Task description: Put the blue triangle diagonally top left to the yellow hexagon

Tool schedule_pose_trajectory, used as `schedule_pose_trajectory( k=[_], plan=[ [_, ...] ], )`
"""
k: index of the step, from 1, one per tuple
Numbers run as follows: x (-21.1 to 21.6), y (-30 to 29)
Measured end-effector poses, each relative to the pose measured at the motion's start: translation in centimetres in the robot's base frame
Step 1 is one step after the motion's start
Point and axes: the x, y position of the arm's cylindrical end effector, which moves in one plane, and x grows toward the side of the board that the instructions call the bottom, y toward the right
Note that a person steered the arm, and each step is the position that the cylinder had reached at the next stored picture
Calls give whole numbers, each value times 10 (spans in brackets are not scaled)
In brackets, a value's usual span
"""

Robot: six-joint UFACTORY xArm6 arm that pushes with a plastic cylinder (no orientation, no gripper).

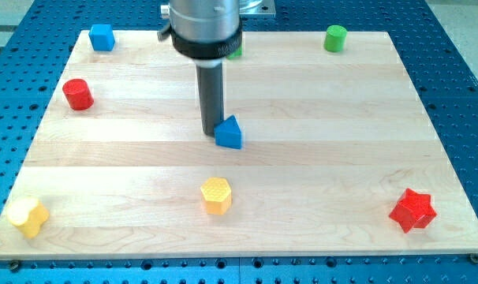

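Note:
The blue triangle (pixel 229 132) sits near the middle of the wooden board. The yellow hexagon (pixel 216 195) lies below it, slightly to the view's left. My tip (pixel 213 132) rests on the board right at the triangle's left side, touching or nearly touching it. The rod rises straight up to the arm's grey housing at the view's top.
A blue cube (pixel 102 37) is at the top left and a red cylinder (pixel 78 94) at the left. A green cylinder (pixel 335 38) is at the top right, and another green block (pixel 236 52) peeks out behind the arm. A yellow block (pixel 28 216) is at the bottom left, a red star (pixel 412 210) at the bottom right.

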Motion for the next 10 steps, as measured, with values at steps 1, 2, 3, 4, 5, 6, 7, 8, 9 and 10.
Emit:
schedule_pose_trajectory(
  k=[1,2,3,4,5,6,7,8,9,10],
  plan=[
    [5,3],
    [-13,45],
    [-38,42],
    [-38,80],
    [-39,83],
    [-40,83],
    [-40,83],
    [-40,83],
    [-36,94],
    [-34,94]
  ],
)
